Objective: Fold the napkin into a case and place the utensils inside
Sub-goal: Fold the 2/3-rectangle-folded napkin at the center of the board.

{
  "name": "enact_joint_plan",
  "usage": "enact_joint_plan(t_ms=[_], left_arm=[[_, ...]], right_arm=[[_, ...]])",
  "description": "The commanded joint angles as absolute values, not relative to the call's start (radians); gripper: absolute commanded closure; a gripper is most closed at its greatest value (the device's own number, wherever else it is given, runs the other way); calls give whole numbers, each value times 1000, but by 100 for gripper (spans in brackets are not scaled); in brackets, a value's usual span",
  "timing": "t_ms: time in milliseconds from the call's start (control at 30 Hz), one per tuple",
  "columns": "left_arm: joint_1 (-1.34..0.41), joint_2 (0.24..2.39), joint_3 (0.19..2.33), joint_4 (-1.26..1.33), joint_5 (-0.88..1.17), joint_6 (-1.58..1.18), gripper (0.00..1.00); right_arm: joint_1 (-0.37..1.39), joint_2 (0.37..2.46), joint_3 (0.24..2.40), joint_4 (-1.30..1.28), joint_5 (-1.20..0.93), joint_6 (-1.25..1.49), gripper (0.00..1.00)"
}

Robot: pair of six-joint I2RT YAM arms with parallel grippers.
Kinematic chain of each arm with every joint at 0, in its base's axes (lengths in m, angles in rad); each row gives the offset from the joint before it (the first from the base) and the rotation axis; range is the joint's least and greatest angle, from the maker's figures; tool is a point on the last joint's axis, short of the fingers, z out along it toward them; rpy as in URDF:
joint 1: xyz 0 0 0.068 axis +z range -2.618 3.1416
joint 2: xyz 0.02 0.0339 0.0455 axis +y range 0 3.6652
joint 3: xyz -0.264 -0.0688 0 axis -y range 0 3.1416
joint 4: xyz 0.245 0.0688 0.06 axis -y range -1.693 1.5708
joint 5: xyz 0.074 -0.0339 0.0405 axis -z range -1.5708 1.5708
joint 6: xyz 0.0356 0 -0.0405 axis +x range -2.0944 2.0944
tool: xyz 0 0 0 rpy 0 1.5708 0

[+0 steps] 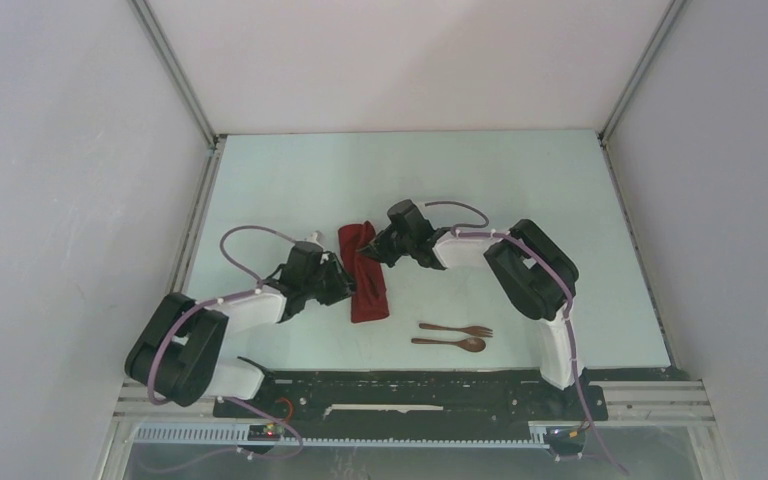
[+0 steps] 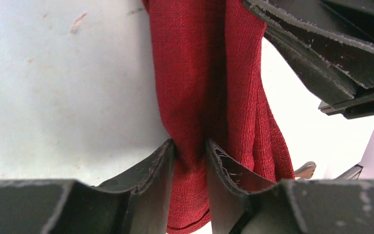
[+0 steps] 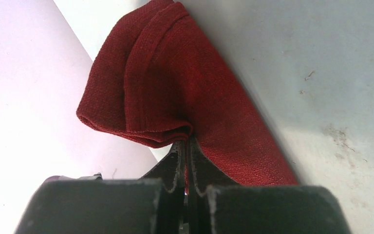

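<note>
1. The worktop (image 1: pixel 520 200) is seen pale and flat beneath both sets of fingers.
2. The napkin (image 1: pixel 365 285) is laid as a long, narrow strip between the two sets of fingers. Its far end is bunched and raised at the right fingers.
3. The left fingers (image 2: pixel 168 161) are closed part-way, and a raised fold of the napkin lies loose between them.
4. The right fingers (image 3: pixel 182 161) are pressed almost together on a thin hemmed edge at the far end.
5. The fork (image 1: pixel 460 329) and spoon (image 1: pixel 450 343) are laid side by side on the near side of the right fingers, well apart from both sets.
6. The step is judged to be shaping the case.
   - Only the upper layer should be lifted.
   - Both grips should be moved evenly so that the strip is not twisted.
   - An open mouth should be left turned towards the fork and spoon.
</note>
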State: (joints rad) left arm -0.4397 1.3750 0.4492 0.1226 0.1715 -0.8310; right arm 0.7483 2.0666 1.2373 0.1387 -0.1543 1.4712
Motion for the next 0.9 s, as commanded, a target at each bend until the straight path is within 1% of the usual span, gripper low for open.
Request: enact_joint_plan(t_ms=[0, 167, 267, 367, 500, 700, 867], left_arm=[[-402, 1311, 372, 53, 145, -819, 59], [-351, 1156, 325, -24, 119, -838, 50], [-324, 1092, 313, -63, 98, -836, 48], [-297, 1112, 320, -58, 122, -822, 55], [-295, 1221, 326, 32, 195, -824, 62], [-290, 1313, 363, 66, 184, -808, 63], [-283, 1372, 390, 55, 183, -789, 66]], right_arm=[[768, 2085, 1279, 174, -117, 1513, 100], [777, 2091, 1292, 172, -107, 1499, 100], [785, 2086, 1295, 167, -96, 1486, 100], [791, 2086, 1311, 152, -91, 1468, 100], [803, 2094, 1335, 140, -88, 1448, 100], [809, 2111, 1348, 128, -117, 1418, 100], [809, 2129, 1367, 112, -146, 1394, 100]])
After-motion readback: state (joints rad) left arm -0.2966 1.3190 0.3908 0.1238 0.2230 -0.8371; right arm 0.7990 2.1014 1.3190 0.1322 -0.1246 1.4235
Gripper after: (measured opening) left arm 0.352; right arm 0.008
